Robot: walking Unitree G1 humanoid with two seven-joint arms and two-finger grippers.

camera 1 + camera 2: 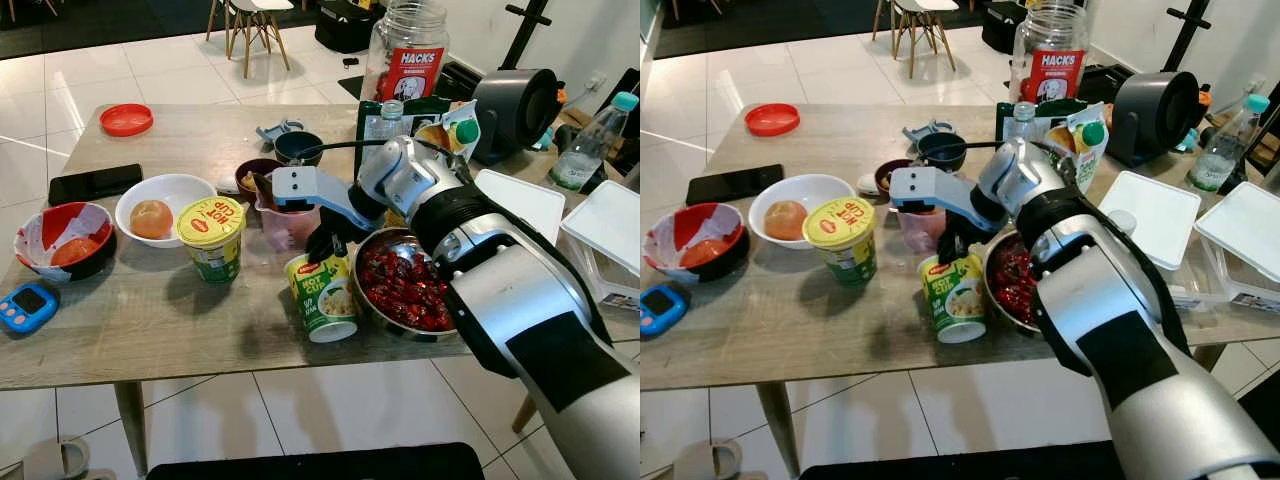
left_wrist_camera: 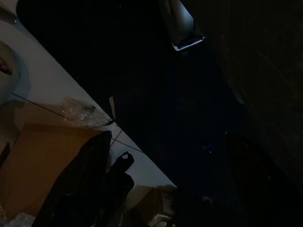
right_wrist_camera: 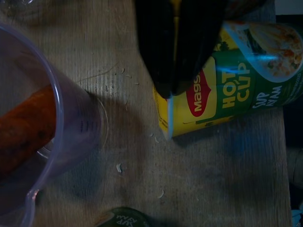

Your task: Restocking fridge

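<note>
A green and yellow Maggi noodle cup lies on its side on the wooden table, near the front edge. My right gripper reaches down to its lid end. In the right wrist view the black fingers are pressed together at the cup's yellow lid rim, with a sliver of yellow between them. A second noodle cup stands upright to the left. My left arm hangs idle; its wrist view is dark and shows floor tiles and a black bag.
A metal bowl of red wrapped sweets sits against the fallen cup's right side. A pink measuring cup with a carrot stands just behind. Left are a white bowl, a red bowl and a phone. White lidded containers lie right.
</note>
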